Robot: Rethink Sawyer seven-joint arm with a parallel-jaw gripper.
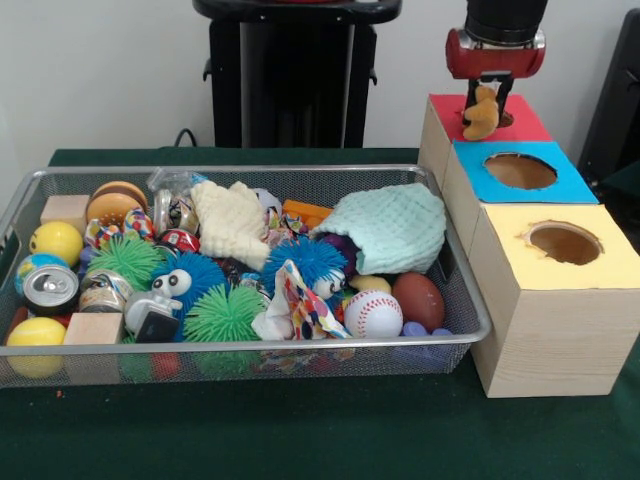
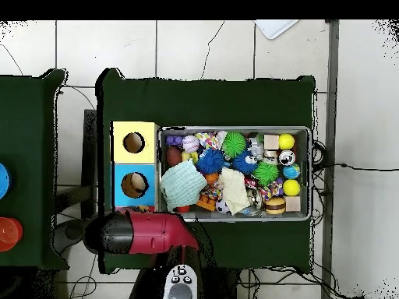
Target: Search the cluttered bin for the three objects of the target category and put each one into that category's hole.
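Jaws [image 1: 487, 100]: clenched on the teddy bear [image 1: 483, 114], which was held hanging directly above the hole [image 1: 503, 118].
Red-topped box [image 1: 522, 124]: far right of desk [image 1: 300, 430]; hole largely hidden by the bear.
Step judged: release pending, so the bear would drop in.
Wire bin [image 1: 30, 195]: clutter was left untouched; pale yellow toy [image 1: 370, 284] near baseball [image 1: 372, 314].
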